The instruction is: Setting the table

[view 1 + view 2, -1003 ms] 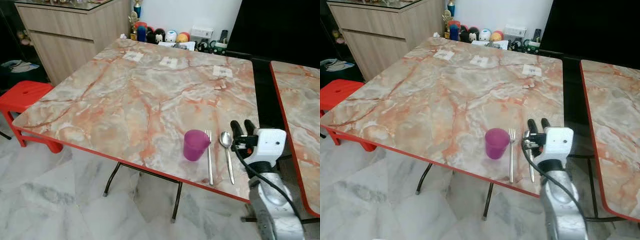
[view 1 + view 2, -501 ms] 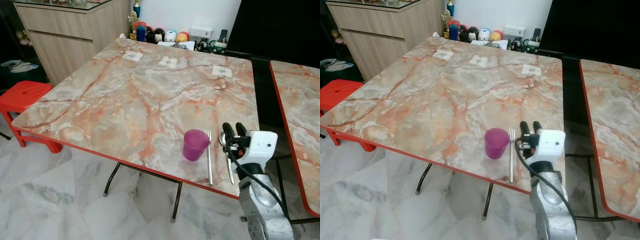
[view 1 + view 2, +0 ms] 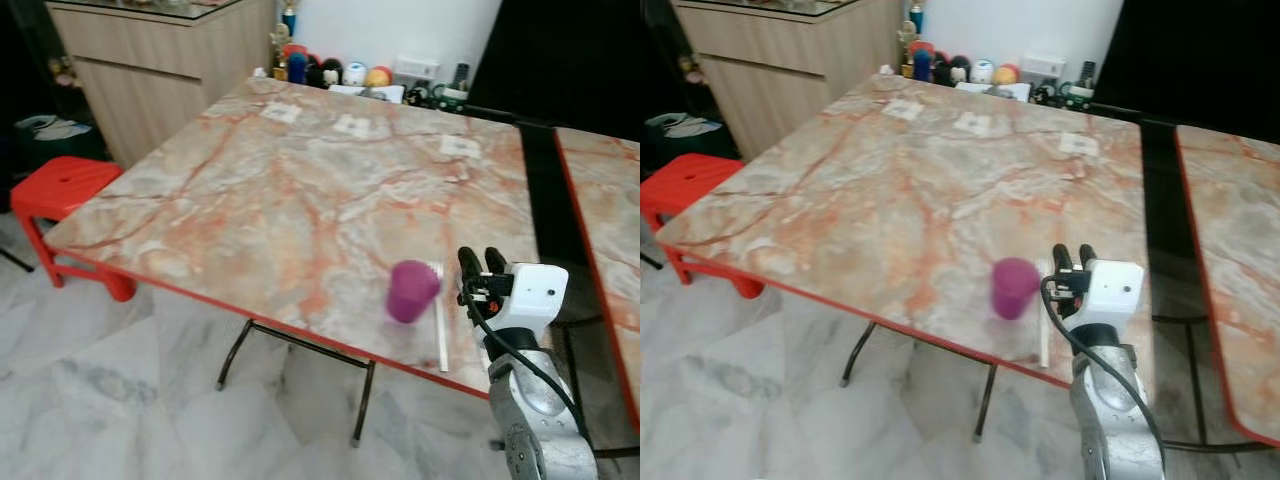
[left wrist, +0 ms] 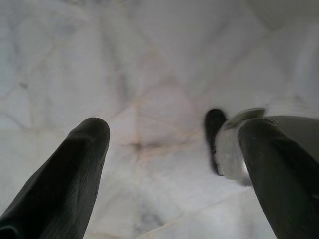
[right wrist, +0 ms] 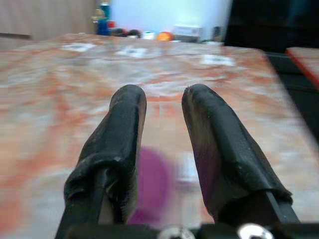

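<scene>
Right gripper: our right gripper (image 3: 477, 262) hovered just beside the place setting at the table's near edge, its black fingers (image 5: 124, 134) a little apart and holding nothing; we judged it free of the cutlery.
Left gripper: our left gripper (image 4: 169, 164) hung idle over the pale floor, fingers spread wide and empty.
Cup: the purple cup (image 3: 411, 291) stood upright on the marble table (image 3: 300, 190), near the red rim, blurred but plainly opaque plastic.
Fork: the fork (image 3: 439, 320) lay just beside the cup, handle toward the edge, as a diner would reach it.
Spoon: hidden behind our gripper; we could not tell its place.
Stool: a red stool (image 3: 62, 190) stood at the table's near-left corner.
</scene>
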Available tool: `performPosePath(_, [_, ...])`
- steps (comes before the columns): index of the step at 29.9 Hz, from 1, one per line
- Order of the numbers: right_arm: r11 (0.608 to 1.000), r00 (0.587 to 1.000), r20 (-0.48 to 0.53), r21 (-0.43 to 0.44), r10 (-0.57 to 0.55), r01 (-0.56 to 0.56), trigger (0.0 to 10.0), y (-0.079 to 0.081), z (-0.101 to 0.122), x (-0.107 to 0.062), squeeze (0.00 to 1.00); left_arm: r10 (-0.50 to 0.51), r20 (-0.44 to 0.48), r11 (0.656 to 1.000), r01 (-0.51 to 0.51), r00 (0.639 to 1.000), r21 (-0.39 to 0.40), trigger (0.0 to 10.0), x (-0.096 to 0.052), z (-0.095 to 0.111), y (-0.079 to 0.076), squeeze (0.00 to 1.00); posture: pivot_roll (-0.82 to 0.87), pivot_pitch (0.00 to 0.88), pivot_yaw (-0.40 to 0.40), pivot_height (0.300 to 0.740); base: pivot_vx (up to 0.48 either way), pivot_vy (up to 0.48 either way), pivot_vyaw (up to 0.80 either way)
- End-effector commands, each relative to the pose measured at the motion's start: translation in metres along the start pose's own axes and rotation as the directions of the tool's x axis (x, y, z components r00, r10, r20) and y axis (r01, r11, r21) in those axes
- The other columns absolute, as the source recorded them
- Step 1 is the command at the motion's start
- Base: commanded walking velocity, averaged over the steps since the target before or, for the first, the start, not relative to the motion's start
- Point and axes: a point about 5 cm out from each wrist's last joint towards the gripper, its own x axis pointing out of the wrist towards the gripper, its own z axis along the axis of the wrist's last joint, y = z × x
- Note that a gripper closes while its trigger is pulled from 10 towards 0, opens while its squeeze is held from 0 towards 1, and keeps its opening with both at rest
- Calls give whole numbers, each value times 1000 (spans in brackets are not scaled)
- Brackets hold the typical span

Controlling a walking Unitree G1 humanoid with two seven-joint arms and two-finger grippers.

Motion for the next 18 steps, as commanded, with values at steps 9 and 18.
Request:
performPosePath(9, [998,998,-2,-24,-63,63,10000,-13,0,3,0,-9,-23,1000,9,1000,9,10000,-3,-8,-1,0,45,108,-37,740,0,42,0])
performPosePath(18, [997,997,21,-24,-79,80,10000,-16,4,6,0,-31,-22,999,32,999,28,10000,-3,-8,-4,0,45,106,-39,740,0,0,0])
